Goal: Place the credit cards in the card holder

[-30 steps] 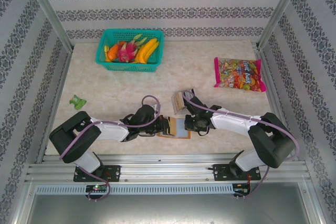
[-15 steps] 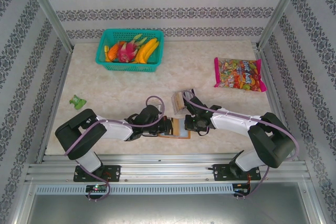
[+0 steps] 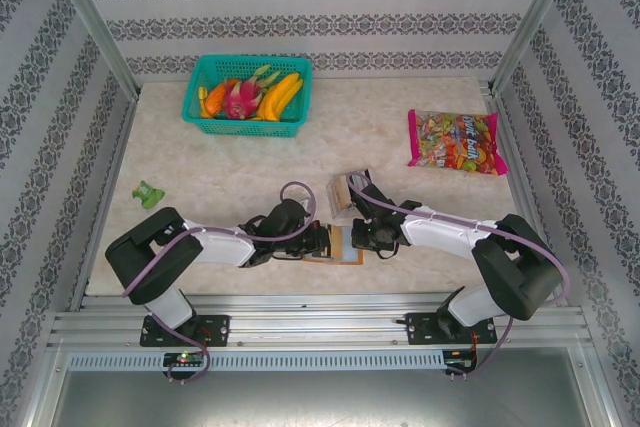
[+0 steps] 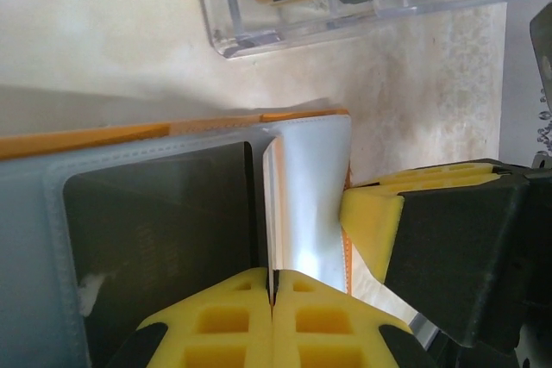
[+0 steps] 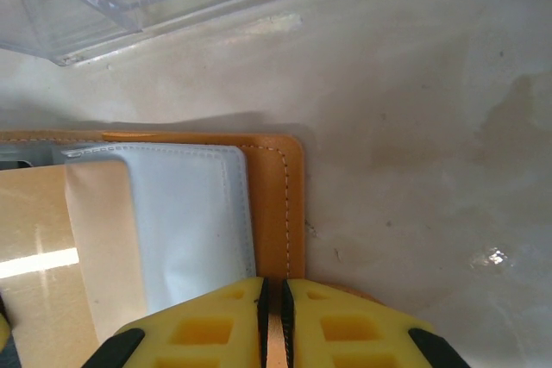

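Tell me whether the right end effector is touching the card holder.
Touching. The right wrist view shows the right end effector pinching the orange edge of the card holder between its yellow fingers.

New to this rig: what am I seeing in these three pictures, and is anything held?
Two robot arms are bolted at the near edge of a table. One camera looks down from above; the other two ride on the wrists, showing yellow fingers. On it sit a fruit basket, a candy bag, a small green item and a clear box. The right gripper pinches the orange card holder; the left gripper is shut on what looks like a pale card entering it.
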Controlling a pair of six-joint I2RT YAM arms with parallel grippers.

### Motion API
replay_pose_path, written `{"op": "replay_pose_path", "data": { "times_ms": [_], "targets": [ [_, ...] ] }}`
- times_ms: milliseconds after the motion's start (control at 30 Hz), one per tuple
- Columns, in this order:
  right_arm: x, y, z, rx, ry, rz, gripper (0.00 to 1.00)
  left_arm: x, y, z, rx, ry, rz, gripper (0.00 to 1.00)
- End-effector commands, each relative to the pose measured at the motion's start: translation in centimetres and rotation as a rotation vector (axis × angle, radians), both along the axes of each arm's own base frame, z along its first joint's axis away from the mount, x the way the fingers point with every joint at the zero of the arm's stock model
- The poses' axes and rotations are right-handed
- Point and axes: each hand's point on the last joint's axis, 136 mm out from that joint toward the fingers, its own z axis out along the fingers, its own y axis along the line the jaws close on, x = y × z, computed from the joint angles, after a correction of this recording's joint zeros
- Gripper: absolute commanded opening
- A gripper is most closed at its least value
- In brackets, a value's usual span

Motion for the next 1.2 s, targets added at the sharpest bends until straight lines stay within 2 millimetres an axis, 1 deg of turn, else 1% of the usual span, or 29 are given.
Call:
{"op": "replay_pose_path", "data": {
  "times_ms": [0,100,167,267,300,400,467,600,733,800,1000,1167],
  "targets": [
    [-1.4,-1.6,-2.6,-0.073,0.066,0.0,0.15,-1.1,-1.3,-0.7,0.02,0.015,-0.065,0.03],
    [-1.4,-1.7,-2.7,-0.076,0.067,-0.002,0.15,-1.1,-1.5,-0.6,0.029,0.016,-0.073,0.06],
    [-1.4,-1.7,-2.7,-0.075,0.065,-0.003,0.16,-1.3,-1.4,-0.8,0.043,0.022,-0.077,0.08],
    [-1.4,-1.7,-2.7,-0.074,0.066,-0.003,0.16,-1.4,-0.6,-0.9,0.076,0.024,-0.065,0.15],
    [-1.4,-1.7,-2.7,-0.076,0.068,-0.004,0.16,-1.4,-0.2,-0.8,0.089,0.02,-0.055,0.19],
    [-1.4,-1.7,-2.7,-0.075,0.067,-0.005,0.16,-1.3,0.7,-0.4,0.133,0.001,-0.044,0.23],
    [-1.4,-1.7,-2.7,-0.078,0.066,-0.002,0.16,-1.3,0.9,0.0,0.148,-0.009,-0.045,0.25],
    [-1.5,-1.7,-2.7,-0.077,0.069,-0.002,0.16,-1.1,0.7,0.4,0.146,-0.018,-0.053,0.23],
    [-1.4,-1.7,-2.6,-0.075,0.068,-0.001,0.16,-1.0,0.0,0.3,0.139,-0.018,-0.07,0.14],
    [-1.4,-1.6,-2.6,-0.072,0.067,0.002,0.16,-0.9,-0.3,0.3,0.137,-0.015,-0.08,0.12],
    [-1.3,-1.4,-2.4,-0.065,0.065,0.002,0.16,-0.9,-1.3,0.3,0.153,-0.013,-0.12,0.13],
    [-1.2,-1.2,-2.2,-0.05,0.058,0.0,0.17,-1.1,-1.8,-0.3,0.164,0.01,-0.137,0.13]
  ]
}}
